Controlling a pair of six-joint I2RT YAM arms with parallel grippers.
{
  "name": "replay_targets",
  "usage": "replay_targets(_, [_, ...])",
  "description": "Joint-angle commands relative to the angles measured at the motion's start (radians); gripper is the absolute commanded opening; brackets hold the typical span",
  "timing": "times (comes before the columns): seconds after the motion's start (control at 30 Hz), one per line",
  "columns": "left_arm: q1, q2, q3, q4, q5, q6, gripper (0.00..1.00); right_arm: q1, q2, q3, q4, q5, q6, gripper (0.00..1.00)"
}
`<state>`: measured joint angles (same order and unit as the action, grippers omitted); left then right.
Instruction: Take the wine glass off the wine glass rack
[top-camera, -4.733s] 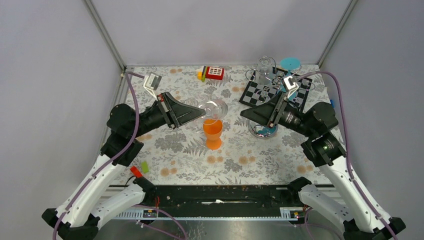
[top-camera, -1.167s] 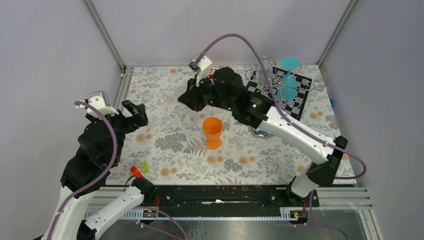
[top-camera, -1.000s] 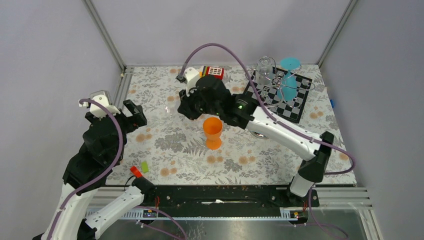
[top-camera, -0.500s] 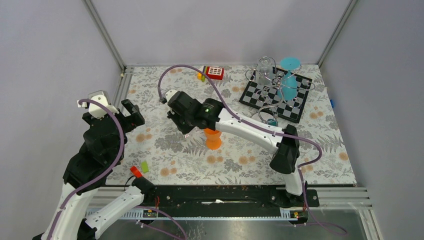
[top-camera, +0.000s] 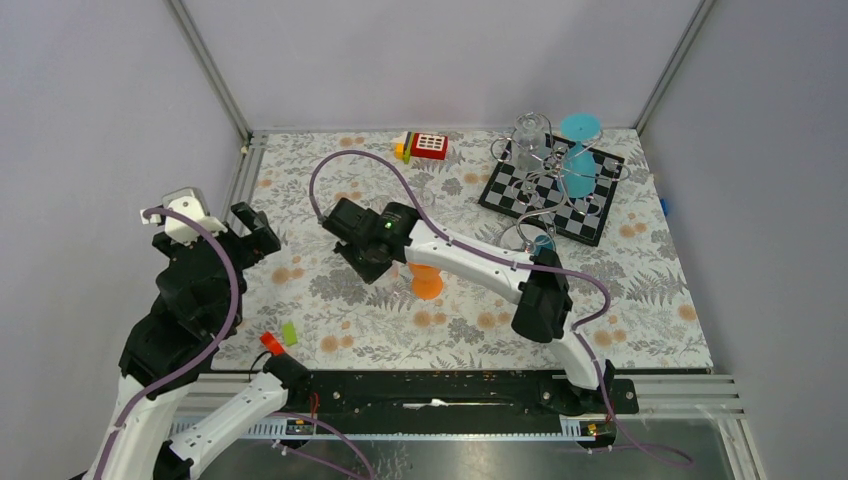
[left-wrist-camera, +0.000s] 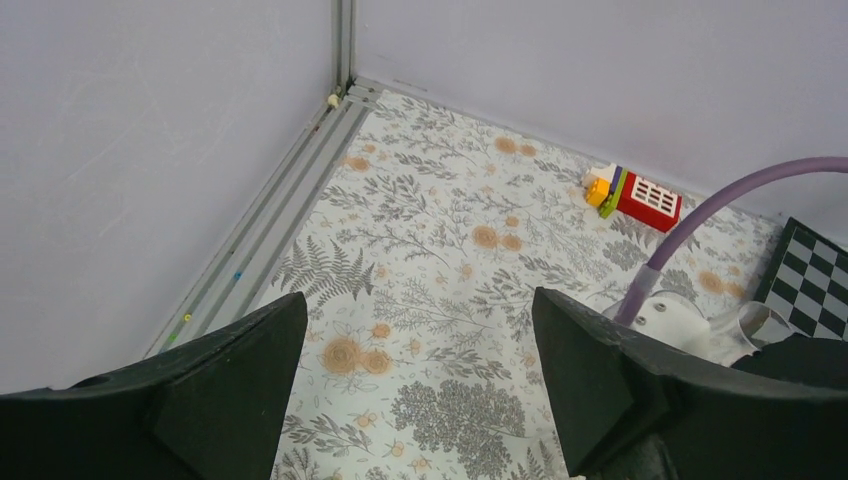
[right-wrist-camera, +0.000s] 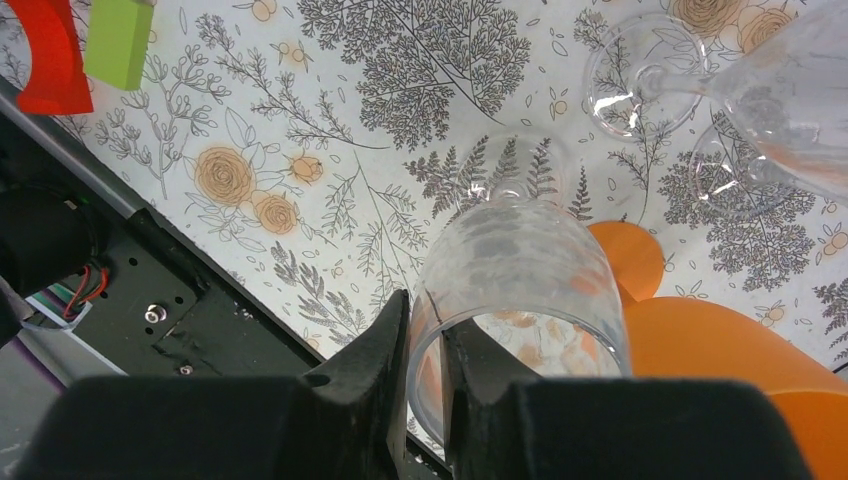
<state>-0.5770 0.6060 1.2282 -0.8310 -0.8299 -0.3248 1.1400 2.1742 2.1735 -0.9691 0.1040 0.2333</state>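
My right gripper is shut on the rim of a clear wine glass, one finger inside the bowl and one outside. The glass hangs low over the floral cloth with its foot pointing away from me. From above, the right gripper sits left of the orange cup and hides the glass. The chrome wine glass rack stands far right on the chequered board, carrying a clear glass and a teal one. My left gripper is open and empty at the table's left side.
A second clear stemmed glass is just beyond the held one, beside the orange cup. A red and a green block lie near the front rail. A red-and-white toy sits at the back. The right arm's cable arcs over the middle.
My right arm has swung from the back centre leftward and toward the near side, lowering beside the orange cup with the glass now gripped. The left arm has drawn well back to the left.
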Motion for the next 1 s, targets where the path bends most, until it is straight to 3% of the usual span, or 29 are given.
replay_targets(0.0, [0.000,-0.024,0.012,0.014,-0.039,0.018,0.89,0.004,0.000,0.036,-0.004,0.004,0.014,0.00])
replay_targets(0.23, [0.001,-0.026,0.014,0.015,-0.020,0.015,0.90,0.004,0.014,0.047,-0.006,0.016,0.028,0.01])
replay_targets(0.37, [0.000,-0.024,0.026,0.014,-0.005,0.014,0.90,0.002,0.000,0.070,-0.028,0.039,0.032,0.26])
replay_targets(0.63, [0.000,-0.025,0.051,0.027,0.024,0.016,0.92,-0.003,-0.051,0.182,-0.092,0.092,0.006,0.56])
replay_targets(0.8, [0.000,-0.047,0.053,0.068,0.063,0.050,0.94,-0.017,-0.139,0.205,-0.090,0.096,-0.006,0.62])
replay_targets(0.97, [0.000,-0.062,0.005,0.190,0.084,0.214,0.99,-0.054,-0.290,0.140,-0.079,0.102,0.002,0.63])
